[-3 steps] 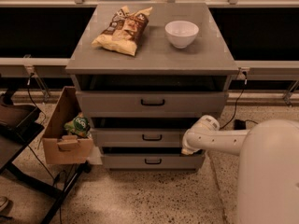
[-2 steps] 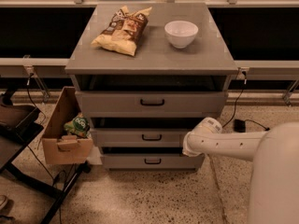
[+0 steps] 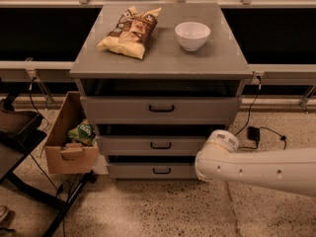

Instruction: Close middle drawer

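The middle drawer [image 3: 148,145] is the low grey front with a small black bar handle, in the grey cabinet [image 3: 163,65]. It stands a little out, with a dark gap above it. My white arm [image 3: 266,169] reaches in from the right. The gripper [image 3: 204,155] at its end is by the right end of the middle drawer front, mostly hidden behind the arm's round joint [image 3: 222,141].
The taller top drawer [image 3: 160,108] and the bottom drawer [image 3: 155,171] show above and below. A chip bag [image 3: 129,31] and a white bowl [image 3: 192,35] lie on top. A cardboard box [image 3: 69,139] with a green packet stands left. A black cable [image 3: 266,132] lies right.
The bulky near part of my arm has drawn back to the right. The arm's end has stayed by the right end of the middle drawer. The drawer fronts look unchanged.
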